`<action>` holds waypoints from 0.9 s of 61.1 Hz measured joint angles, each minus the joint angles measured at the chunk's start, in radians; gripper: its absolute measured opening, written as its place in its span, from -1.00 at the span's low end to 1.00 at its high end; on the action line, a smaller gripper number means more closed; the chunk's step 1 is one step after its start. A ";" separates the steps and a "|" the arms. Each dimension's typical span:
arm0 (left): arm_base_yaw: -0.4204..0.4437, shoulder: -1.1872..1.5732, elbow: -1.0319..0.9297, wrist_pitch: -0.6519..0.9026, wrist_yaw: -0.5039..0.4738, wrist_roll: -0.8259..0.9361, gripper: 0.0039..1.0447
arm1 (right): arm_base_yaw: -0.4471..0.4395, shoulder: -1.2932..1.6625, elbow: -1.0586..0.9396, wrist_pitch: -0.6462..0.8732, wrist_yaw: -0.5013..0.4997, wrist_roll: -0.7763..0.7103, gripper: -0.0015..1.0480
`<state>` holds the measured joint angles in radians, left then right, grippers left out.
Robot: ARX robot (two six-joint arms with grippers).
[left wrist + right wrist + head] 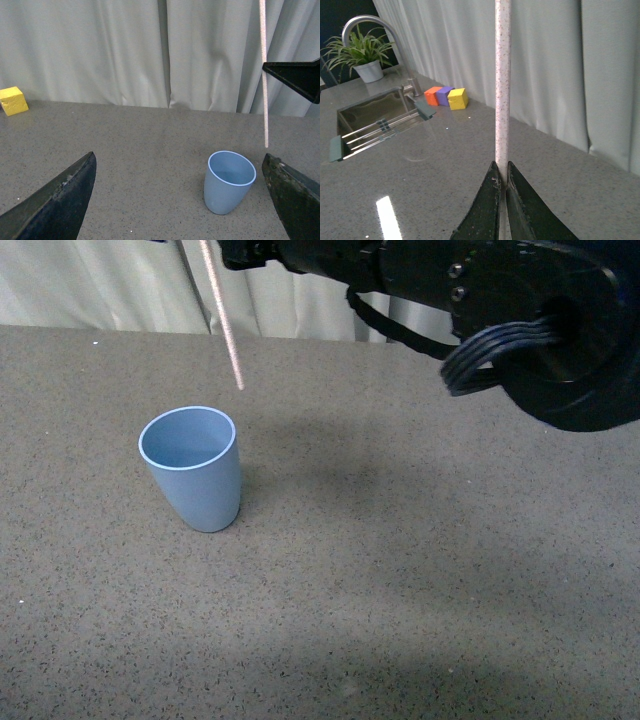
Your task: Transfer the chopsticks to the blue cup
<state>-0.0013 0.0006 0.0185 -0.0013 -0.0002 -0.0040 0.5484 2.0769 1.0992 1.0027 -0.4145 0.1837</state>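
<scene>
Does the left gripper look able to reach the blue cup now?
Probably yes. The left gripper is open, and the blue cup stands ahead of it across bare counter. Only the chopsticks, held by the right gripper, hang near its rim.

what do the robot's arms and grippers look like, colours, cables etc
The right arm is black with rounded joint housings, small screws and a flat black cable bundle. The left gripper's fingers and right gripper's fingers are matte black tapered wedges.
</scene>
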 joint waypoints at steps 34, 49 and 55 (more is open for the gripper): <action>0.000 0.000 0.000 0.000 0.000 0.000 0.88 | 0.089 0.189 0.113 -0.004 -0.004 0.010 -0.97; 0.000 0.000 0.000 0.000 0.000 0.000 0.88 | 0.076 0.203 0.095 -0.010 0.011 -0.003 -0.97; 0.000 0.000 0.000 0.000 0.000 0.000 0.88 | 0.068 0.203 0.090 -0.010 0.024 0.006 -0.94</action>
<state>-0.0013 0.0006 0.0185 -0.0013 -0.0002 -0.0044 0.6167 2.2799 1.1896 0.9932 -0.3901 0.1902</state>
